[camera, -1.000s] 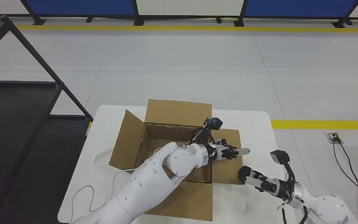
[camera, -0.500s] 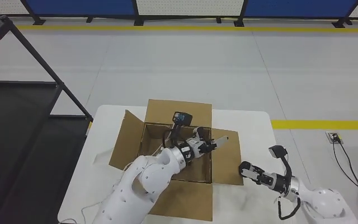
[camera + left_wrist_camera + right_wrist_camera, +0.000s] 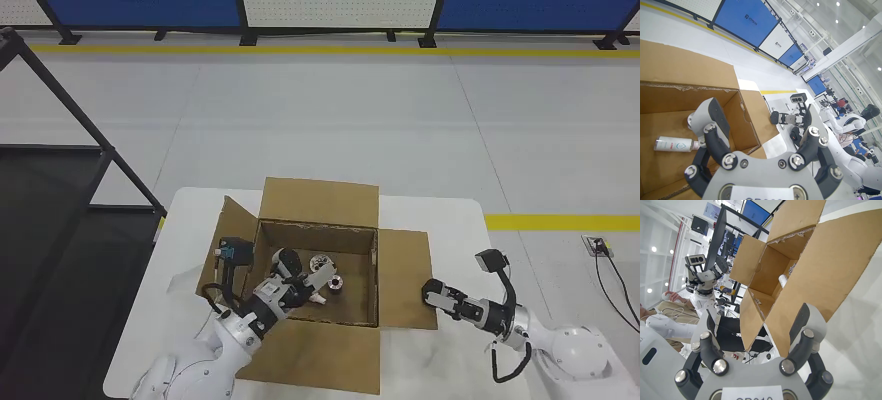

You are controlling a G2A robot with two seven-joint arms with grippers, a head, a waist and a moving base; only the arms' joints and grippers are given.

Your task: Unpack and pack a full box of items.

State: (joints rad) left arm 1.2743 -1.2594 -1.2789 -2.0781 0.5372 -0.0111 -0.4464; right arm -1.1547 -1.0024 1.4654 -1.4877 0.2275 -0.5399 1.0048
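While the left pincer [image 3: 762, 111] hangs released above a brown corrugated cardboard box [image 3: 320, 205], a white cylindrical bottle [image 3: 674, 145] lies inside; the right pincer [image 3: 756, 313], also released, sits at the box's right.

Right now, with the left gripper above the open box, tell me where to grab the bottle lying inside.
Probably best: take the bottle mid-body, across its round width, dropping the left gripper straight down. It lies on its side on the box floor; the walls block sideways approaches.
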